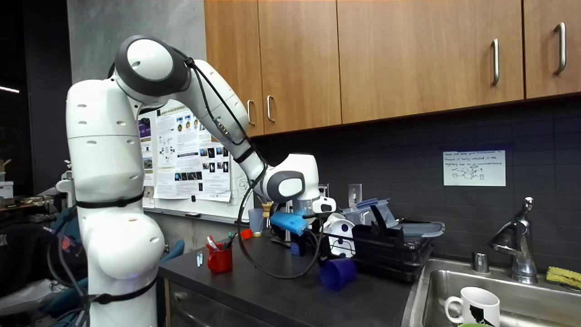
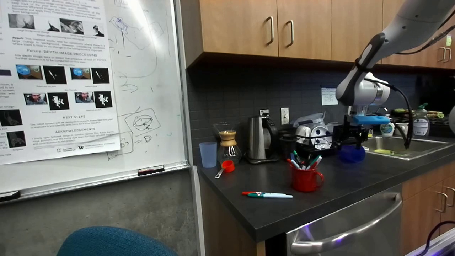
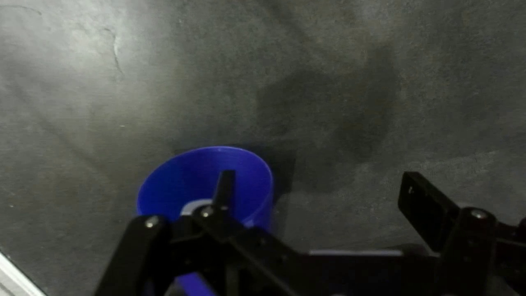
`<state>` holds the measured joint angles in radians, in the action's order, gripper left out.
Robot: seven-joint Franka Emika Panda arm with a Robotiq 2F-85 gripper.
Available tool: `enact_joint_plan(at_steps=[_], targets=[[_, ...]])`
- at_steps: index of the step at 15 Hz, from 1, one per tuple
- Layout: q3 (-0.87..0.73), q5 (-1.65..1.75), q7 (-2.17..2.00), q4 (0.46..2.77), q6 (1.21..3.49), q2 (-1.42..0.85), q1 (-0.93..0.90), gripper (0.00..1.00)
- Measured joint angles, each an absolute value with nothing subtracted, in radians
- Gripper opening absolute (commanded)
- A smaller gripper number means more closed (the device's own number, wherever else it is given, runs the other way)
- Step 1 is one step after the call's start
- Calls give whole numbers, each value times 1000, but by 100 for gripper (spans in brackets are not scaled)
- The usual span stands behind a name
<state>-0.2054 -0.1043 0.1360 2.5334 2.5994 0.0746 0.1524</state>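
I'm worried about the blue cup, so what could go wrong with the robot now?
In the wrist view, one finger of the open gripper overlaps the mouth of the blue cup, so closing might tip it. The gripper might bump the black dish rack near the cup. The black cable hangs in a loop and could snag something.

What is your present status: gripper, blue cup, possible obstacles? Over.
Gripper open, nothing held. Blue cup on the counter, one finger overlapping its mouth in the wrist view; contact unclear. Possible obstacle: black dish rack nearby.
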Motion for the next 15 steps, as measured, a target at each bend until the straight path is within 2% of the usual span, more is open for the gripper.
enact_joint_plan(at_steps=[9, 15], targets=[[-209, -134, 142, 2626, 2821, 46, 155, 100], [-198, -285, 238, 2639, 2905, 9, 133, 100]])
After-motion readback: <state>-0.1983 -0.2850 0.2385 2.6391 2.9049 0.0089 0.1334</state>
